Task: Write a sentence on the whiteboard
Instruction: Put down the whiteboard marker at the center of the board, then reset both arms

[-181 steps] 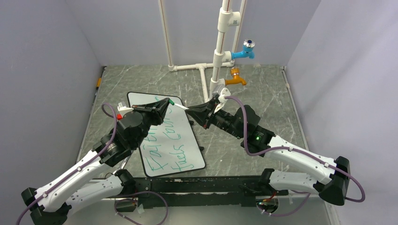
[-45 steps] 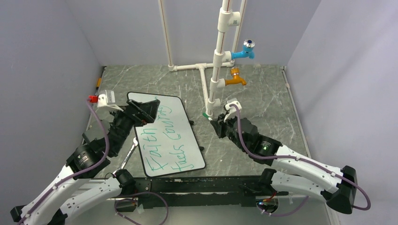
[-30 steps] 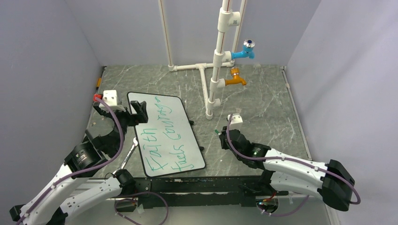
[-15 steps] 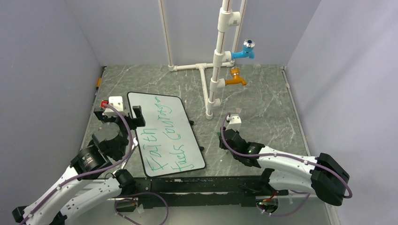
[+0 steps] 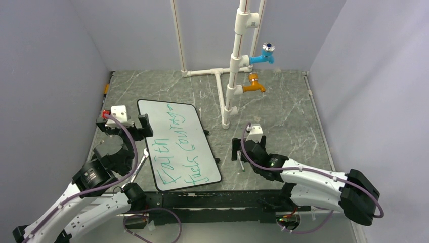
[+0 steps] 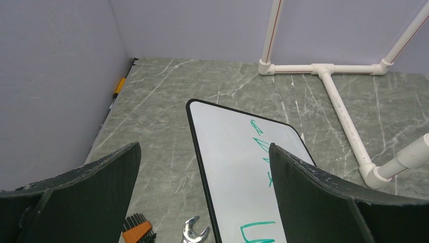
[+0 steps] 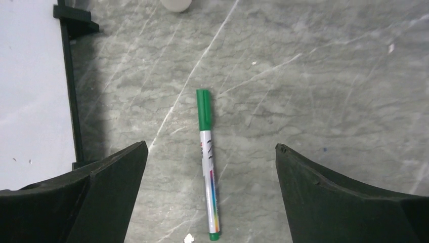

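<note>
Top external view: the whiteboard (image 5: 152, 109) is laid flat on the grey-green marbled table (image 5: 288, 109), left of centre, with its long side angled toward the near edge. The sentence (image 5: 178, 152) is written on it in green, in two lines along the long side, read as "Faith fuels courage". The left gripper (image 5: 123, 124) is positioned at the board's far left edge with its fingers spread wide and nothing between them. A wrench (image 5: 140, 165) is seen on the table just beside the board's left rim. A white pipe frame (image 5: 233, 66) carrying a blue tap (image 5: 264, 54) and an orange tap (image 5: 253, 86) is mounted behind the board.

Right wrist view: the right gripper (image 7: 210, 146) is shown fully parted above a green-capped marker (image 7: 208, 167). The marker is laid on the table right of the board, clear of both fingers, with its cap pointing away from the wrist.
</note>
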Available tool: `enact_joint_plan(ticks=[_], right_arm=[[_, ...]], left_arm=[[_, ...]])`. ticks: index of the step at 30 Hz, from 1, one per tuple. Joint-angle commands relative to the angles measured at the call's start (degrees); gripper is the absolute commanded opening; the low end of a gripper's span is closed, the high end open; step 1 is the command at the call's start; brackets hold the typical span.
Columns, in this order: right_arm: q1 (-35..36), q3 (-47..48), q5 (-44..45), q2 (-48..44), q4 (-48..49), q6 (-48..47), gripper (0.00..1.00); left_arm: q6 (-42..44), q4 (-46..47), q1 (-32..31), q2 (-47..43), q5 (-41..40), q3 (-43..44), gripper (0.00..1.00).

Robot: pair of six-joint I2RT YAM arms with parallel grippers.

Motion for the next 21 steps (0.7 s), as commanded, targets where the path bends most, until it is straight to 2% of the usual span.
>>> enact_joint_plan(ticks=[1,9,15,21], right_arm=[[-0.2,5.3,5.0,-5.5,-4.9,-2.9,1.0],[-0.2,12.6,5.0,-17.2,-6.2,-13.9,1.0],[-0.1,17.0,4.3,-25.2,-5.9,-16.7,1.0],[-0.2,19.5,4.3,-28.9,-6.7,-18.0,1.0]], left_arm=[[1.7,0.6,-0.2,-2.1,-1.2,-0.7,0.99],[5.4,1.6,-0.2,-3.5,-0.3,-0.2,1.0],[7.5,2.6,-0.2,-4.8,-0.2,-1.6,0.99],[7.7,4.2,-0.2,-6.5,1.6,-4.4,1.0]])
